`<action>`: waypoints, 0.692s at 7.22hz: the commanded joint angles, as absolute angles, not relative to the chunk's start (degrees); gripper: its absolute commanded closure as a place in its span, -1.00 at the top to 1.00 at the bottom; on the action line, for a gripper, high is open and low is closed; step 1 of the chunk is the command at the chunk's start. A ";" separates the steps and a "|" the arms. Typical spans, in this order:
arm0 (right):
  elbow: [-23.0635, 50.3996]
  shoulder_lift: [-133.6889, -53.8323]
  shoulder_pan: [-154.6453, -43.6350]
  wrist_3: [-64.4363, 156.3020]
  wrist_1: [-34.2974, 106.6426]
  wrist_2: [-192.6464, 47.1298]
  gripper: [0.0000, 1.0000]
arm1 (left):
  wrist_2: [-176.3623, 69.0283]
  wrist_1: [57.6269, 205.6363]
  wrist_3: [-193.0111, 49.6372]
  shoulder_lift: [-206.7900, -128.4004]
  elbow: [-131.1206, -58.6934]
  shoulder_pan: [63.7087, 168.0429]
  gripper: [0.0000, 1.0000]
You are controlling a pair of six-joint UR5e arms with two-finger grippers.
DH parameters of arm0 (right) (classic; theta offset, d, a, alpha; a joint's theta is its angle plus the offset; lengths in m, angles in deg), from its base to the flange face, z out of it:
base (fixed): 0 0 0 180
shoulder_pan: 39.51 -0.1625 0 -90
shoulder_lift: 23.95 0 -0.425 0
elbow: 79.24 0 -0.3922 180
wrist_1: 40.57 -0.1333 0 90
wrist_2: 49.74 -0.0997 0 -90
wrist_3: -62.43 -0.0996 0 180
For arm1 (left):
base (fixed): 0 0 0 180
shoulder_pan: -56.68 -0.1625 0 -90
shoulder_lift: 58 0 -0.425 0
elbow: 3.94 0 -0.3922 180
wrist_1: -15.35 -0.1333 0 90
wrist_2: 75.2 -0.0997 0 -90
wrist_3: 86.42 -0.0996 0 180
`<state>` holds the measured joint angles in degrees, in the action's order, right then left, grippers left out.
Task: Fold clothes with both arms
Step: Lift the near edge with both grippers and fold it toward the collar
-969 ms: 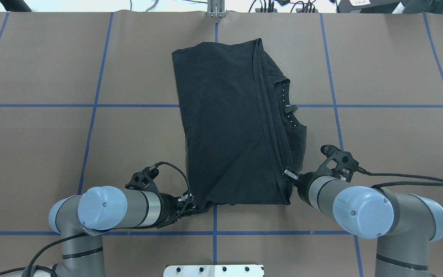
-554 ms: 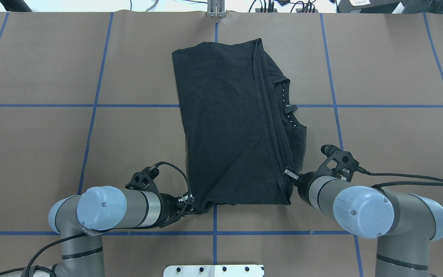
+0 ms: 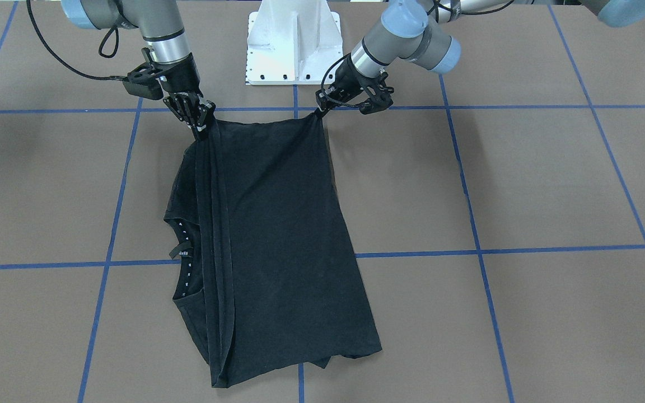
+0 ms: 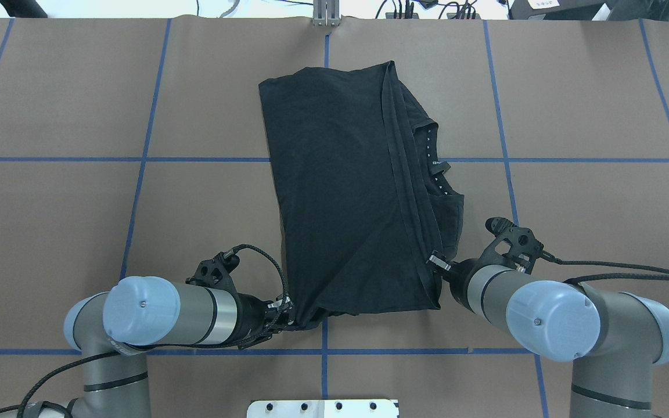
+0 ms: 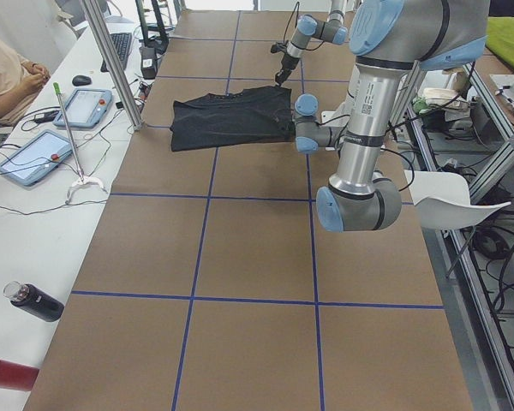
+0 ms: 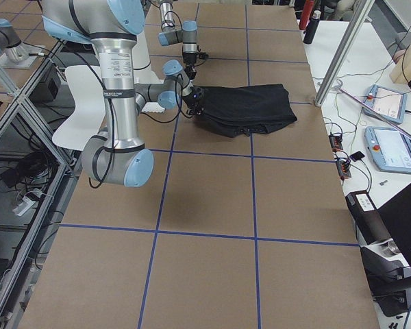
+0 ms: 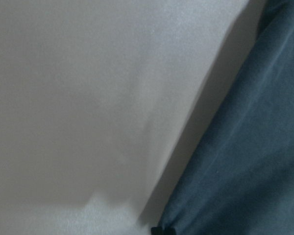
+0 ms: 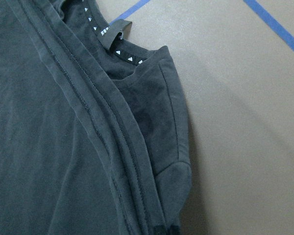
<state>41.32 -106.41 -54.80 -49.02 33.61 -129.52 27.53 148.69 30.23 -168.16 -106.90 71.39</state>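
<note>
Change over the last second is small: your left arm (image 4: 183, 316) is drawing back toward the base, and the near-left corner of the T-shirt (image 4: 346, 191) is going with it, stretching into a taut point, while the far end is sliding only slightly toward the robot. Your right arm (image 4: 520, 302) is staying put. My reading is that you are pulling the near edge tight and straight before the next fold, not yet lifting it over.

Both tools are gripping cloth. The left gripper (image 3: 319, 110) is pinching the near-left corner, and the right gripper (image 3: 198, 124) is clamped on the near-right corner, where several hem layers are bunching together.

The garment is lying on the brown table (image 4: 590, 191), around the centre grid line, already folded lengthwise into a narrow panel. Its long axis is running away from the robot, leaning slightly to the robot's left at the far end. The collar (image 8: 115, 44) with its white-dotted tape is peeking out along the robot's right edge, so the neck is facing sideways, not toward either end. Only plain black cloth is showing on top; no logo is visible.
</note>
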 commanded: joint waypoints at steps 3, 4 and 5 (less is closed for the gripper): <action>50.81 -111.22 -54.80 -49.36 33.43 -137.25 -1.00 | 30.62 148.68 29.86 -159.53 -120.80 72.06 -1.00; 53.01 -111.40 -55.06 -50.67 33.43 -140.58 -1.00 | 30.62 148.68 29.95 -159.51 -121.79 72.67 -1.00; 55.04 -111.32 -55.67 -51.55 33.43 -142.96 -1.00 | 30.71 148.68 29.95 -159.51 -122.41 73.89 -1.00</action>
